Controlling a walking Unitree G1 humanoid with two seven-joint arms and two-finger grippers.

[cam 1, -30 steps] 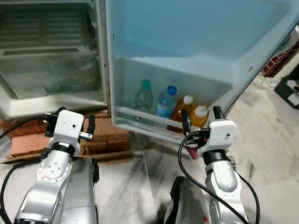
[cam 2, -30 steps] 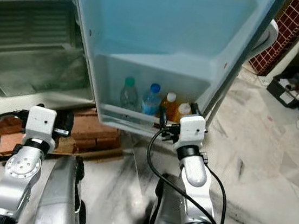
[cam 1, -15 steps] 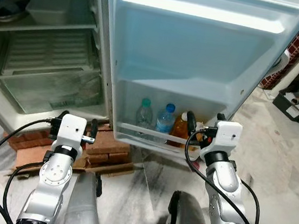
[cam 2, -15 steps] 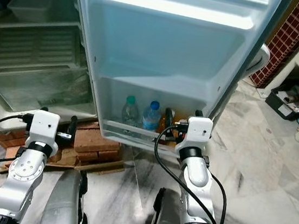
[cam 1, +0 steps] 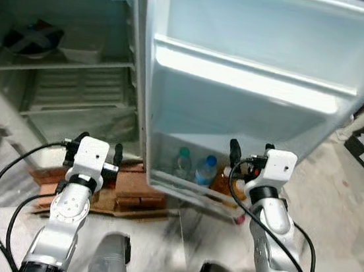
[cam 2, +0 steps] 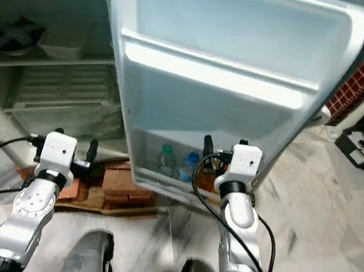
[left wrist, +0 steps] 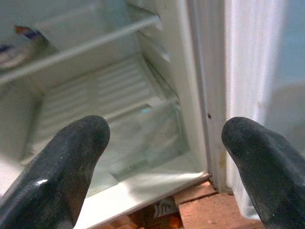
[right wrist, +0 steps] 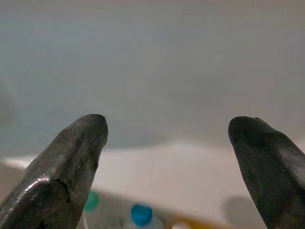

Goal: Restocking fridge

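Open fridge with bottles in the lowest door shelf, both grippers raised before it, empty.

The fridge door stands swung wide, its pale blue-white inner liner moulded into shelves; the lowest shelf holds a clear bottle with a green cap, a clear bottle with a blue cap just beside it, and an orange bottle partly hidden by the right arm. The fridge's body shows solid shelves, a dark bowl on the upper one, and a glass-topped drawer below. Bricks lie under the fridge. The left gripper has its fingers spread wide, holding nothing, facing the compartment. The right gripper is equally wide and empty, facing the door liner above the bottle caps.
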